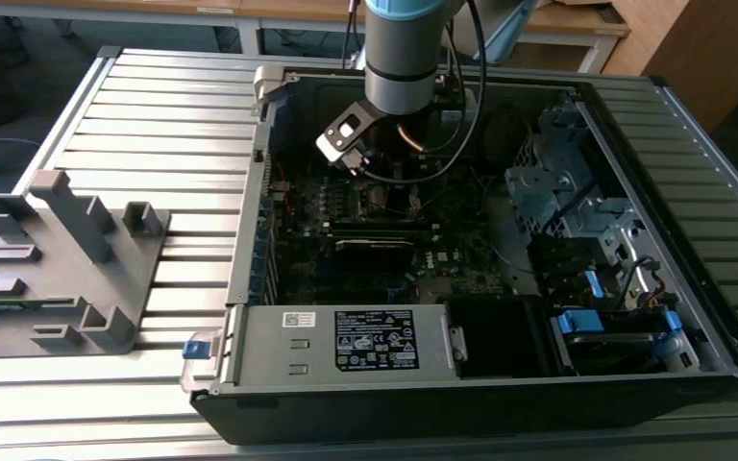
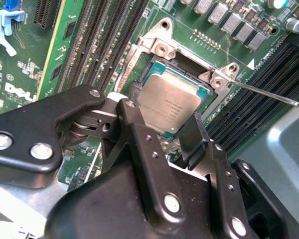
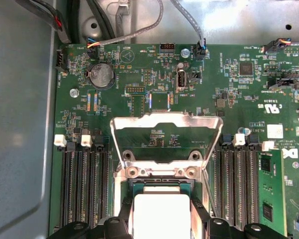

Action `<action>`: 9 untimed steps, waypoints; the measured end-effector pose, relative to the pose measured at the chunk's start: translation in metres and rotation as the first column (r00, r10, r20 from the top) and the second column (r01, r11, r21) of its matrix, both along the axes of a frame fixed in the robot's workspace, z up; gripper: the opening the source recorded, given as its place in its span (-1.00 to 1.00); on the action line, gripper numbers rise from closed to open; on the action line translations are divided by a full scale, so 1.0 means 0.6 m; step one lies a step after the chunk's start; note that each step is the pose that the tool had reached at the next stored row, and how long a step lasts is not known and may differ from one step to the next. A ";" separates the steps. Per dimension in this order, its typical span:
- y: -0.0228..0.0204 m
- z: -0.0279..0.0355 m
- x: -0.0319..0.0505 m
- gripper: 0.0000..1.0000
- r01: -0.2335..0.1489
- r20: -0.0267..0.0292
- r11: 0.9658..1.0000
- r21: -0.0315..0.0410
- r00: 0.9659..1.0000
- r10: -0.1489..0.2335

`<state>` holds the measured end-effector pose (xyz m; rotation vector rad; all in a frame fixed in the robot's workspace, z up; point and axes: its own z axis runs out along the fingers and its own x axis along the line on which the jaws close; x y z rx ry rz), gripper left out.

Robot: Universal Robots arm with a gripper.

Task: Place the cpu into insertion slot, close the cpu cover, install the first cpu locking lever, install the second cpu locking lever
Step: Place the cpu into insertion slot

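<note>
The cpu (image 2: 172,102), a flat square chip with a dull silver face, lies tilted over the insertion slot (image 2: 175,62), whose dark centre shows beyond its far edge. My gripper (image 2: 164,107) is shut on the cpu, one black finger (image 2: 135,97) on each of two opposite edges. In the first wrist view the cpu (image 3: 162,219) sits between the fingers of the gripper (image 3: 162,206), just before the hinge. The cpu cover (image 3: 139,119), a silvery frame, stands raised open beyond the slot. A thin locking lever (image 2: 269,93) sticks out beside the slot. In the exterior view the gripper (image 1: 358,163) hangs low inside the computer case.
Rows of black memory slots (image 3: 84,184) flank the slot on both sides. Cables (image 3: 134,30) run along the board's far edge. A grey power-supply box (image 1: 343,341) fills the case's near side, with drive cages (image 1: 561,182) on the exterior view's right. A grey fixture (image 1: 49,259) stands outside the case.
</note>
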<state>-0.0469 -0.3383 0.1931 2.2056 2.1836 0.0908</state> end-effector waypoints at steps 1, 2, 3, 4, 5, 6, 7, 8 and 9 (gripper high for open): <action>0.0000 0.000 0.000 0.08 0.000 0.000 1.000 0.000 1.000 0.000; 0.0000 0.000 0.000 0.08 0.000 0.000 1.000 0.000 1.000 0.000; 0.0000 0.000 0.000 0.08 0.000 0.000 1.000 0.000 1.000 0.000; 0.0000 0.000 0.000 0.08 0.000 0.000 1.000 0.000 1.000 0.000; 0.0000 0.000 0.000 0.08 0.000 0.000 1.000 0.000 1.000 0.000; 0.0000 0.000 0.000 0.08 0.000 0.000 1.000 0.000 1.000 0.000; 0.0000 0.000 0.000 0.08 0.000 0.000 1.000 0.000 1.000 0.000; -0.0001 0.000 0.000 0.08 0.000 0.000 1.000 0.000 1.000 0.000; -0.0001 0.000 0.001 0.08 0.000 0.000 1.000 0.000 1.000 0.000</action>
